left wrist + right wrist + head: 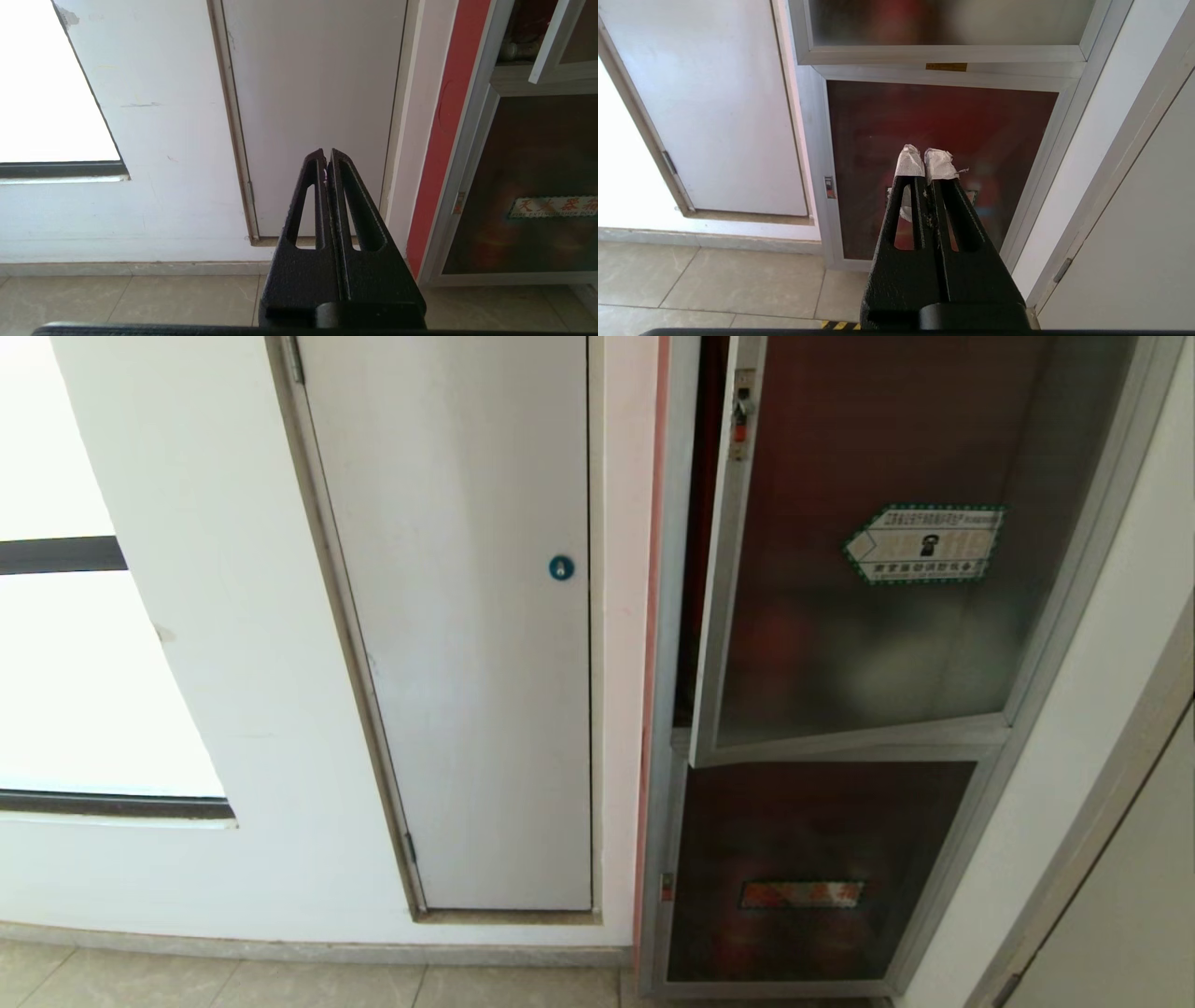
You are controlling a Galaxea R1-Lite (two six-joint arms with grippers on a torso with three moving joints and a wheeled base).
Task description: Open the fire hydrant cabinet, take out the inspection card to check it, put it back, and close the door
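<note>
Window (84, 681): bright pane at far left of head view, dark sill beneath.
White door (457, 616): plain, shut, blue round lock (561, 567); not part of the task.
Left pincer (327, 156): fingers pressed together, empty, facing the white door low near the floor; outside the head view.
Fire hydrant cabinet (665, 709): silver-framed, right of the white door; red edge strip along its left side.
Door (840, 644): tinted glass, ajar; latch edge stands off the frame, dark gap beside it. Small red latch (741, 415) near the top of that edge.
Inspection card: not visible; interior only a red and pale blur through the glass.
Right pincer (927, 161): taped tips together, empty, facing the lower glass panel (822, 868), well apart from it.
Step in hand: judged the opening step, door only part-way swung, neither pincer on it.
Next move: one pincer must reach the free latch edge and swing the door wide enough to expose the interior.
Writing: hexagonal green-bordered sticker (924, 543) with Chinese text, unreadable; lower-panel label (553, 207) has red Chinese characters over "FIRE EXTINGUISHER BOX".
</note>
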